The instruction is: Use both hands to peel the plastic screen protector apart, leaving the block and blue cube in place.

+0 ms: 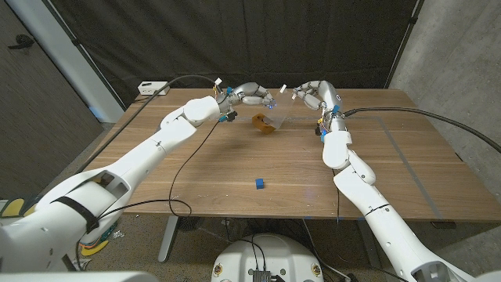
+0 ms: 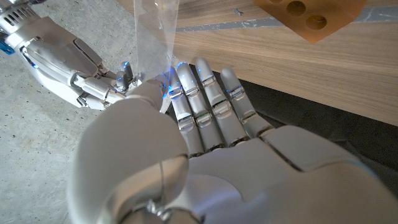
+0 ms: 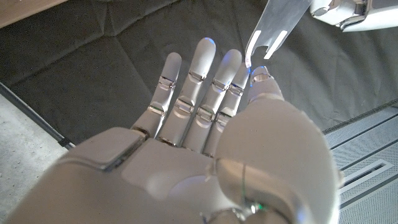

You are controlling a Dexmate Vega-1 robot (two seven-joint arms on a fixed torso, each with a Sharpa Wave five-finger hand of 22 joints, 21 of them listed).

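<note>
Above the far middle of the table, my left hand holds a clear plastic screen protector point(image 1: 279, 110). My left hand point(image 1: 249, 95) pinches one edge of the sheet point(image 2: 155, 28) between thumb and fingers point(image 2: 186, 93). My right hand point(image 1: 315, 92) reaches the other end of the sheet point(image 3: 273, 25) with its thumb tip, its other fingers point(image 3: 199, 87) spread. The wooden block point(image 1: 264, 123) with round holes point(image 2: 308, 18) lies on the table just below the sheet. The small blue cube point(image 1: 259, 184) sits alone near the table's front middle.
A white box point(image 1: 149, 88) with a cable stands at the table's back left corner. A black cable point(image 1: 184, 153) loops across the left half of the table, and another point(image 1: 415, 113) runs off to the right. A dark curtain hangs behind the table.
</note>
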